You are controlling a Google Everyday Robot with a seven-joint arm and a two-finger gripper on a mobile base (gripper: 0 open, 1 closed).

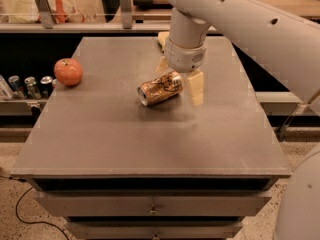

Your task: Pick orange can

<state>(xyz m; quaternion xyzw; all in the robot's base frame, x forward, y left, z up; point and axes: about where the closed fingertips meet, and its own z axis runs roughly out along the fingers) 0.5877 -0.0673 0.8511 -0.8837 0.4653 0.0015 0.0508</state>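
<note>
The orange can [159,89] lies on its side in the middle of the grey table [125,144], silver top facing front left. My gripper [179,76] hangs from the white arm right over the can's right end. It is open: one pale yellow finger [195,86] stands just right of the can, and the other finger [162,64] shows behind the can's far side. The can rests on the table and is not lifted.
A red-orange apple [68,71] sits near the table's left edge. Several small silver-topped cans [31,85] stand on a lower shelf beyond that edge. Drawers run below the table's front edge. A rail with clutter lines the back.
</note>
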